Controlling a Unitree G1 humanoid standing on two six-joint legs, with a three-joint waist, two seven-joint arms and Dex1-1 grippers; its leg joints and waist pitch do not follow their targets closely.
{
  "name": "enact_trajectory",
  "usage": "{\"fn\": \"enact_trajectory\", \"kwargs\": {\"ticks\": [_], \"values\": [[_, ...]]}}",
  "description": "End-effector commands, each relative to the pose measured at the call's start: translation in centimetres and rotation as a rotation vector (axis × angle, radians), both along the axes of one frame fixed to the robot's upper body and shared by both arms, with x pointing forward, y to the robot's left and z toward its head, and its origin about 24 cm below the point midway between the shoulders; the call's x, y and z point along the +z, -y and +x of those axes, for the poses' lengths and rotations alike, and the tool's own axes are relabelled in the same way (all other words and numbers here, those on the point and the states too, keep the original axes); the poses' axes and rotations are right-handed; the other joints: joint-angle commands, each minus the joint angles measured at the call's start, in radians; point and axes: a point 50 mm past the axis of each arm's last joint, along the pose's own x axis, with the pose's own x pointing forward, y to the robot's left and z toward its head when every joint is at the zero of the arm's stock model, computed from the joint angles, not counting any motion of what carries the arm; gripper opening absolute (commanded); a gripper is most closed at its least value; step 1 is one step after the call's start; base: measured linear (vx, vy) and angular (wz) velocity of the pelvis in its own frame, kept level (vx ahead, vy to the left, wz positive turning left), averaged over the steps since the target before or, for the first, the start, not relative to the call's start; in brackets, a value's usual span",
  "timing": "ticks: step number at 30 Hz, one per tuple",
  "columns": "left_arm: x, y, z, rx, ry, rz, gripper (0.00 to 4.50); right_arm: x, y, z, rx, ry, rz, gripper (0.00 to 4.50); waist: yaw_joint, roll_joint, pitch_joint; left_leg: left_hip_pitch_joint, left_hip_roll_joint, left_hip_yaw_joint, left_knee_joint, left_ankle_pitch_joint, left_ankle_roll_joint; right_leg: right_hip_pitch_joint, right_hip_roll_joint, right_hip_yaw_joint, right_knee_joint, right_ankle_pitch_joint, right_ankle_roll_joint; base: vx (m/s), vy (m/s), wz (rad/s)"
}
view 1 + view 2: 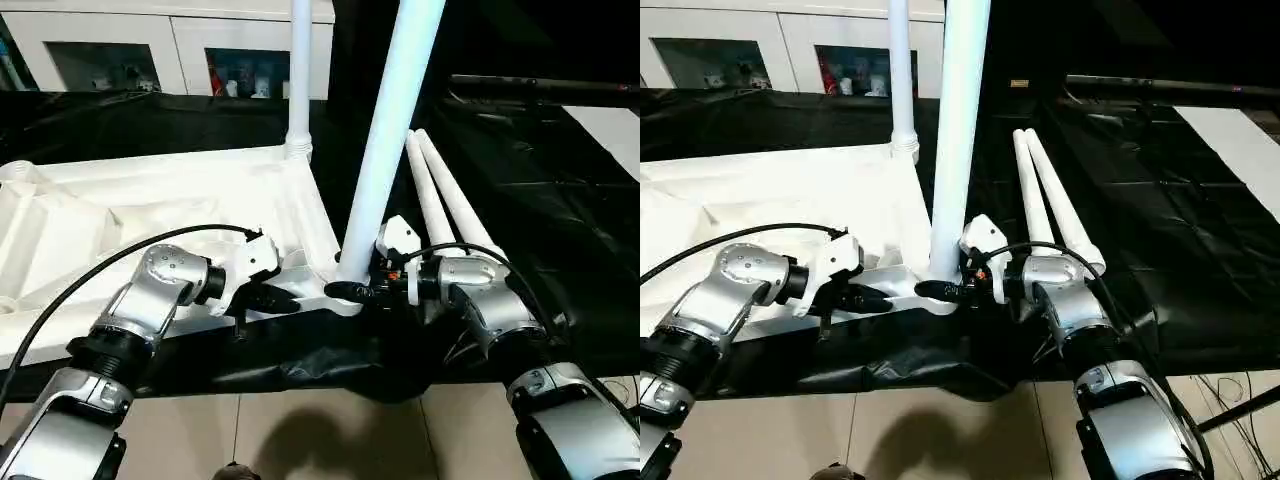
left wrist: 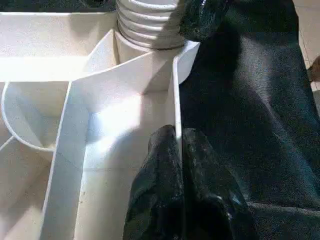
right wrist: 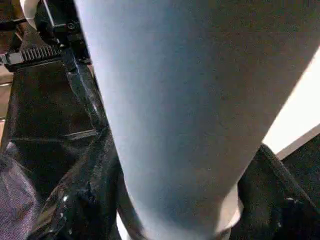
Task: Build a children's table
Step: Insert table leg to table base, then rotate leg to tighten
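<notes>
The white table top (image 1: 150, 200) lies upside down on black cloth, ribs facing up. One leg (image 1: 300, 70) stands upright in the far right corner socket. A second leg (image 1: 385, 150) stands in the near right corner socket. My right gripper (image 1: 350, 290) is shut on this leg's base, a black finger on each side of it (image 3: 90, 200). My left gripper (image 2: 176, 137) is shut on the top's thin near rim (image 2: 175, 90), just left of that corner. Two loose legs (image 1: 445, 200) lie side by side on the cloth to the right.
A white cabinet (image 1: 170, 45) with glass doors stands behind the table top. Black cloth (image 1: 560, 200) covers the work surface and hangs over its near edge, with tiled floor (image 1: 330, 430) below. Black cables run along both forearms.
</notes>
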Motion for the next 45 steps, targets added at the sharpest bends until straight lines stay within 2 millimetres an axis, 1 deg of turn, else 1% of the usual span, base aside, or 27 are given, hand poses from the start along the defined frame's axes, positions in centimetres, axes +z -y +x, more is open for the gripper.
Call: {"fn": "enact_trajectory", "kwargs": {"ticks": [1,5,8,11,12,13,15,16,19,21,23,24,26,28,29,31,33,34,35,36,37,39,41,42,43,44,45], "values": [[1.3,1.5,0.0,-0.113,0.026,-0.075,0.0,-1.0,0.5,-0.2,-0.022,-0.024,-0.057,2.66,-0.004,0.017,-0.072,0.012,0.011,0.006,-0.058,-0.074,0.054,0.068,-0.059,0.053,-0.057,0.165,-0.27,0.0,0.0,0.0],[1.1,1.4,0.0,-0.088,0.022,-0.078,0.0,-1.7,0.7,-0.1,-0.099,-0.05,-0.05,2.66,-0.004,0.017,-0.072,0.014,0.011,0.006,-0.057,-0.073,0.054,0.067,-0.058,0.053,-0.056,0.167,-0.271,0.0,0.0,0.0],[1.0,1.4,0.4,-0.042,0.032,-0.069,0.0,-2.1,0.8,0.3,-0.207,-0.071,-0.03,2.66,-0.01,0.016,-0.069,0.014,0.012,0.005,-0.062,-0.097,0.041,0.067,-0.06,0.054,-0.06,0.123,-0.268,0.0,0.0,0.0],[0.5,1.7,1.7,0.129,0.055,-0.039,0.0,-3.5,0.6,0.9,-0.476,-0.138,-0.003,2.66,-0.022,0.02,-0.063,0.02,0.01,0.005,-0.068,-0.136,0.01,0.063,-0.061,0.057,-0.07,0.034,-0.255,0.0,0.0,0.0],[0.5,1.7,1.8,0.138,0.056,-0.039,0.0,-3.5,0.6,0.9,-0.489,-0.141,-0.002,2.66,-0.023,0.019,-0.062,0.022,0.012,0.003,-0.071,-0.147,0.001,0.063,-0.062,0.057,-0.072,0.011,-0.252,0.0,0.0,0.0],[0.3,2.1,2.5,0.235,0.048,-0.047,0.0,-4.2,0.3,1.1,-0.593,-0.156,-0.017,2.66,-0.025,0.017,-0.059,0.024,0.01,0.004,-0.073,-0.175,-0.02,0.062,-0.063,0.059,-0.079,-0.061,-0.236,0.0,0.0,0.0],[0.2,2.7,3.4,0.373,0.059,-0.053,0.0,-4.9,-0.1,1.3,-0.76,-0.182,-0.044,2.66,-0.026,0.02,-0.057,0.025,0.009,0.004,-0.075,-0.189,-0.035,0.06,-0.064,0.062,-0.083,-0.107,-0.223,0.0,0.0,0.0],[0.2,2.9,3.6,0.407,0.061,-0.053,0.0,-5.0,-0.2,1.4,-0.8,-0.192,-0.049,2.66,-0.027,0.015,-0.054,0.026,0.005,0.002,-0.078,-0.212,-0.045,0.061,-0.061,0.062,-0.09,-0.164,-0.205,0.0,0.0,0.0],[0.0,3.7,4.4,0.545,0.064,-0.058,0.0,-5.3,-1.2,1.6,-0.946,-0.227,-0.055,2.66,-0.026,0.016,-0.052,0.033,0.003,0.003,-0.079,-0.251,-0.045,0.053,-0.062,0.069,-0.101,-0.24,-0.181,0.0,0.0,0.0],[-0.2,4.3,4.5,0.594,0.072,-0.054,0.0,-5.1,-2.1,1.8,-1.013,-0.242,-0.047,2.66,-0.025,0.015,-0.054,0.033,0.002,0.002,-0.079,-0.243,-0.04,0.051,-0.06,0.069,-0.1,-0.225,-0.171,0.0,0.0,0.0],[-0.3,5.1,4.6,0.628,0.076,-0.059,0.0,-4.7,-3.1,2.1,-1.056,-0.242,-0.043,2.66,-0.025,0.008,-0.055,0.029,0.001,0.003,-0.079,-0.229,-0.03,0.052,-0.059,0.07,-0.099,-0.19,-0.169,0.0,0.0,0.0],[-0.3,5.3,4.6,0.624,0.081,-0.058,0.0,-4.5,-3.5,2.2,-1.054,-0.226,-0.048,2.66,-0.025,0.01,-0.056,0.028,0.001,0.003,-0.079,-0.222,-0.029,0.052,-0.059,0.07,-0.095,-0.18,-0.169,0.0,0.0,0.0],[-0.2,5.5,4.6,0.594,0.103,-0.049,0.0,-3.9,-4.2,2.4,-1.017,-0.184,-0.057,2.66,-0.022,0.005,-0.057,0.023,-0.001,0.004,-0.077,-0.191,-0.014,0.054,-0.059,0.07,-0.094,-0.141,-0.165,0.0,0.0,0.0],[-0.2,5.3,4.6,0.577,0.123,-0.035,0.0,-3.1,-5.0,2.7,-0.966,-0.157,0.005,2.66,-0.021,0.007,-0.057,0.021,-0.001,0.005,-0.077,-0.18,-0.006,0.056,-0.059,0.069,-0.092,-0.119,-0.164,0.0,0.0,0.0],[-0.2,5.2,4.6,0.574,0.129,-0.034,0.0,-2.7,-5.1,2.9,-0.951,-0.158,0.052,2.66,-0.021,0.005,-0.057,0.021,-0.001,0.005,-0.077,-0.177,-0.002,0.057,-0.06,0.069,-0.092,-0.114,-0.163,0.0,0.0,0.0],[-0.2,5.0,4.5,0.555,0.139,-0.03,0.0,-2.0,-5.3,3.1,-0.924,-0.158,0.122,3.36,-0.02,0.008,-0.057,0.021,-0.001,0.006,-0.076,-0.172,0.007,0.057,-0.06,0.07,-0.091,-0.098,-0.17,0.0,0.0,0.0],[-0.1,4.9,4.5,0.53,0.15,-0.021,0.0,-1.5,-5.3,3.3,-0.891,-0.141,0.156,3.42,-0.021,0.009,-0.058,0.018,-0.001,0.005,-0.076,-0.182,0.016,0.059,-0.06,0.069,-0.092,-0.103,-0.17,0.0,0.0,0.0],[-0.1,4.8,4.3,0.497,0.151,-0.023,0.0,-1.2,-5.2,3.4,-0.849,-0.134,0.174,3.42,-0.027,0.008,-0.061,0.008,-0.001,0.001,-0.078,-0.161,0.019,0.068,-0.06,0.067,-0.089,-0.092,-0.168,0.0,0.0,0.0],[-0.1,4.7,4.1,0.471,0.15,-0.02,0.0,-0.9,-5.0,3.4,-0.804,-0.125,0.19,3.55,-0.027,0.008,-0.064,0.007,-0.001,0.001,-0.076,-0.142,0.022,0.068,-0.059,0.066,-0.087,-0.074,-0.17,0.0,0.0,0.0],[-0.1,4.6,4.1,0.461,0.151,-0.017,0.0,-0.8,-4.9,3.4,-0.778,-0.118,0.193,3.71,-0.027,0.009,-0.069,0.009,0.0,0.003,-0.069,-0.097,0.032,0.065,-0.057,0.068,-0.079,0.0,-0.187,0.0,0.0,0.0],[-0.1,4.5,3.9,0.432,0.152,-0.018,0.0,-0.6,-4.7,3.4,-0.725,-0.098,0.182,3.78,-0.027,0.01,-0.068,0.008,-0.001,0.005,-0.065,-0.067,0.051,0.064,-0.055,0.067,-0.073,0.067,-0.21,0.0,0.0,0.0],[-0.1,4.4,3.8,0.411,0.151,-0.021,0.0,-0.5,-4.5,3.4,-0.69,-0.085,0.171,3.89,-0.029,0.011,-0.069,0.006,-0.001,0.006,-0.063,-0.043,0.07,0.064,-0.054,0.065,-0.067,0.128,-0.237,0.0,0.0,0.0],[0.0,4.0,3.5,0.363,0.145,-0.02,0.0,-0.5,-4.0,3.1,-0.591,-0.059,0.145,4.01,-0.029,0.01,-0.069,0.01,0.001,0.007,-0.062,-0.052,0.078,0.065,-0.055,0.065,-0.066,0.139,-0.25,0.0,0.0,0.0],[-0.1,3.5,3.2,0.313,0.136,-0.013,0.0,-0.6,-3.3,2.7,-0.487,-0.034,0.107,4.01,-0.024,0.011,-0.069,0.009,0.0,0.006,-0.06,-0.048,0.088,0.069,-0.054,0.064,-0.066,0.157,-0.252,0.0,0.0,0.0],[-0.1,3.0,2.8,0.255,0.122,-0.011,0.0,-0.8,-2.6,2.3,-0.388,-0.013,0.065,4.01,-0.026,0.011,-0.07,0.006,0.001,0.006,-0.058,-0.044,0.103,0.07,-0.055,0.065,-0.062,0.185,-0.259,0.0,0.0,0.0],[-0.1,2.8,2.7,0.245,0.115,-0.008,0.0,-0.8,-2.5,2.1,-0.368,-0.008,0.056,4.01,-0.028,0.011,-0.07,0.006,0.002,0.006,-0.057,-0.044,0.107,0.068,-0.054,0.064,-0.06,0.192,-0.262,0.0,0.0,0.0],[-0.1,2.4,2.4,0.196,0.105,-0.005,0.0,-0.9,-2.0,1.8,-0.306,0.004,0.03,4.01,-0.027,0.013,-0.07,0.011,0.003,0.008,-0.057,-0.051,0.108,0.065,-0.053,0.064,-0.06,0.189,-0.273,0.0,0.0,0.0]]}}
